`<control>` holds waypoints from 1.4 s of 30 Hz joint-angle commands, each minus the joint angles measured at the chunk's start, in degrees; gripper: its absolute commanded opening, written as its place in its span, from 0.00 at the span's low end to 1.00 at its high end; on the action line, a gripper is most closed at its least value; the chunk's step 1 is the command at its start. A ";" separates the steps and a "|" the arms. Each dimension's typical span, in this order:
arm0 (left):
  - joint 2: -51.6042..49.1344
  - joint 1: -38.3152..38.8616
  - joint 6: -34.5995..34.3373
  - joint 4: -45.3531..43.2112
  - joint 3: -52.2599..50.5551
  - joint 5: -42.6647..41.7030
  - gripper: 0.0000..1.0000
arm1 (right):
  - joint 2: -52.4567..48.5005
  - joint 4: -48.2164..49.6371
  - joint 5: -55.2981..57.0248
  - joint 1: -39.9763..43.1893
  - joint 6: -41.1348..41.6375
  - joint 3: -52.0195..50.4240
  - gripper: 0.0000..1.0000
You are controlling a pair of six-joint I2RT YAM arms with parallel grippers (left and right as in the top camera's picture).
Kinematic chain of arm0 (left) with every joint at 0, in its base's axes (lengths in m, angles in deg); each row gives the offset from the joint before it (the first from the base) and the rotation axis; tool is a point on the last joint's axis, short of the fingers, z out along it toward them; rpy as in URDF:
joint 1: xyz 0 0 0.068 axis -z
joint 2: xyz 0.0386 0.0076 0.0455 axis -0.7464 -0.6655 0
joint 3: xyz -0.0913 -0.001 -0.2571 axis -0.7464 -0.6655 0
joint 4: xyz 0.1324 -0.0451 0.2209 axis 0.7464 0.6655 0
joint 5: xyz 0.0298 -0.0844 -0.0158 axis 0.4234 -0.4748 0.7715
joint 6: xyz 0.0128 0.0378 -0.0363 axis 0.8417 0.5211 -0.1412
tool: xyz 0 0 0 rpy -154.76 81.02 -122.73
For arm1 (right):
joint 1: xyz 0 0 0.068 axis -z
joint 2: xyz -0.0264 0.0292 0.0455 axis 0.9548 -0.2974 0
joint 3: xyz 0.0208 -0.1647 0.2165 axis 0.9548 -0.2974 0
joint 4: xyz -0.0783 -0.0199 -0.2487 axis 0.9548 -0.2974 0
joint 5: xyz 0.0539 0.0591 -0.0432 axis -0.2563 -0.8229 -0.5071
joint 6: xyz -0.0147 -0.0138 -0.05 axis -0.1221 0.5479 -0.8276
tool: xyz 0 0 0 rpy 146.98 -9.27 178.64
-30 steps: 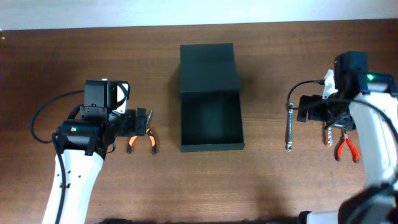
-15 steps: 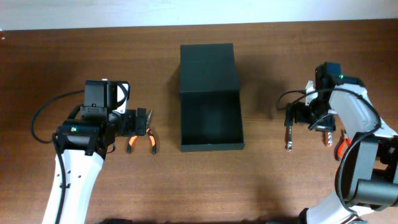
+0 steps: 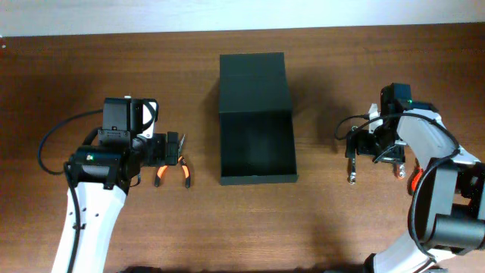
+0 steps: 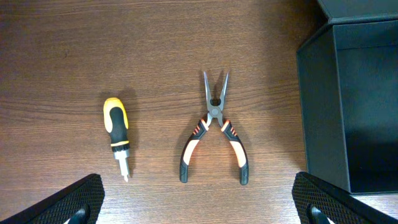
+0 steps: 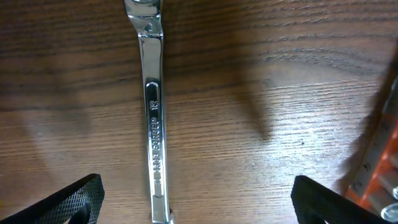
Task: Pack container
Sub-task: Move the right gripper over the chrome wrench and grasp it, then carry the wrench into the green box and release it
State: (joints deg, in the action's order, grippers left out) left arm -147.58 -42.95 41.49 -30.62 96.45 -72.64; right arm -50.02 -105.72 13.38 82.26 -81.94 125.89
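The dark green-black container stands open at the table's middle, its flap lid folded back; its wall shows in the left wrist view. My left gripper is open and empty, high above orange-black needle-nose pliers that lie left of the container. A yellow-black screwdriver lies beside them. My right gripper is open above a silver wrench, which lies flat between the fingers, nearer the left one.
Red-handled pliers and a small silver tool lie right of the wrench, partly under my right arm. An orange holder with silver sockets shows at the right edge of the right wrist view. The wooden table runs to a pale back edge.
My right arm has swung left and lower over the wrench, the gripper now above it. The left arm and the tools have not moved.
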 commanded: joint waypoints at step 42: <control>0.28 -0.24 -0.57 0.00 1.01 -0.17 0.99 | -8.04 3.02 0.04 -6.51 -2.08 -0.15 0.10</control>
State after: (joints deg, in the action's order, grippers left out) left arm -147.58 -42.95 41.46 -30.60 96.45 -72.64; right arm -55.04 -103.06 15.04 76.34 -84.24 126.59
